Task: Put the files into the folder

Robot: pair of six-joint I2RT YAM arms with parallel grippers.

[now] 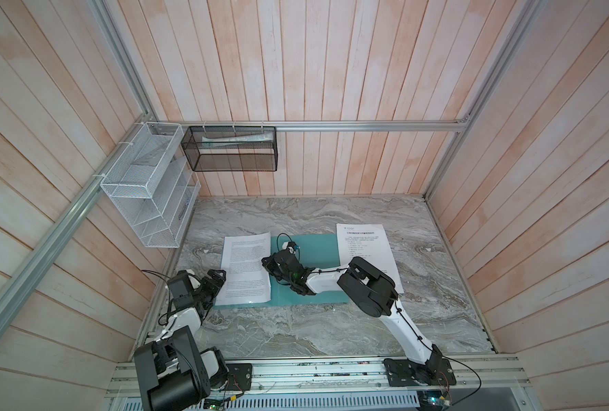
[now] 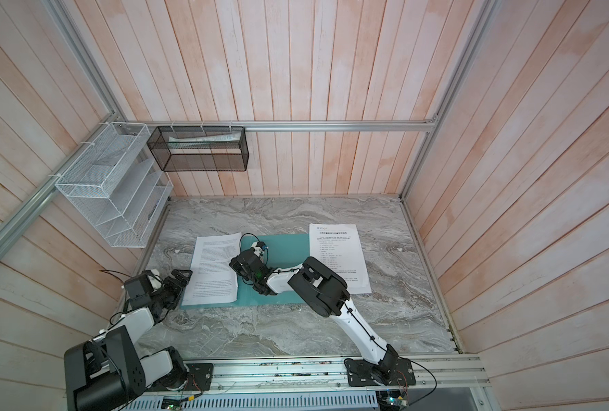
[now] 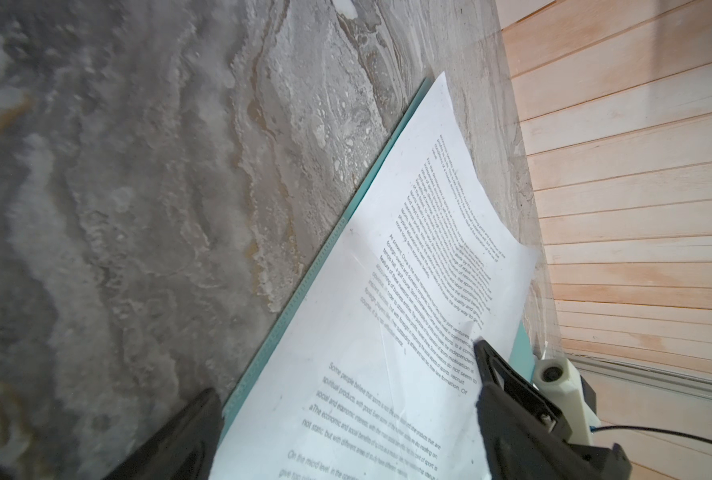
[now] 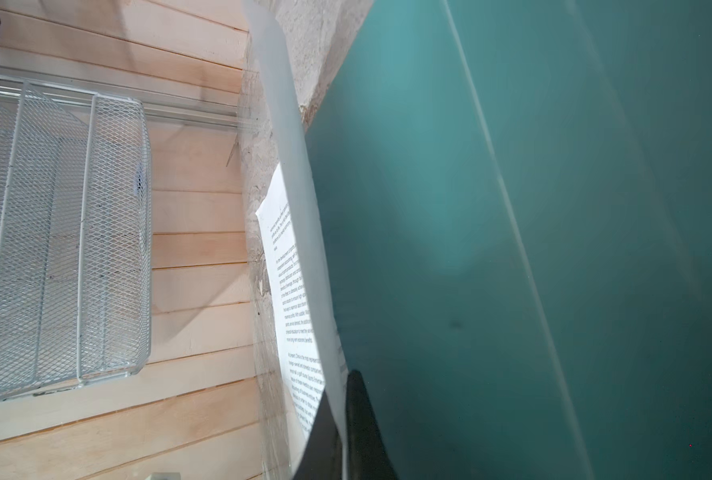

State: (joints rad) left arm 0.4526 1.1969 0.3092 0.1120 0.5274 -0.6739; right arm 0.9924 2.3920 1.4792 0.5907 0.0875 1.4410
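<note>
In both top views we see the folder [image 1: 315, 245] [image 2: 285, 245] lying open mid-frame on the marble table [image 1: 295, 331], with bare room above and below. The right claw [image 1: 265, 264] is closed, pinching the right edge of the printed sheet [image 1: 244, 270] on the folder's left half. That edge seems lifted, though our right wrist view is blurred. The left claw [image 1: 218, 275] stands wide open astride that sheet's left edge. The right arm [image 1: 367, 284] hides part of the headed sheet [image 1: 363, 245]. Plank walls [image 1: 331, 71] surround everything.

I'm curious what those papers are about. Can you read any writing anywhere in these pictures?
"Some people believe that sports": dense-text sheet.
"At present, China": same sheet.
"On the micro level": same sheet; its other lines are blurred.
Headed sheet: print too small to read.
</note>
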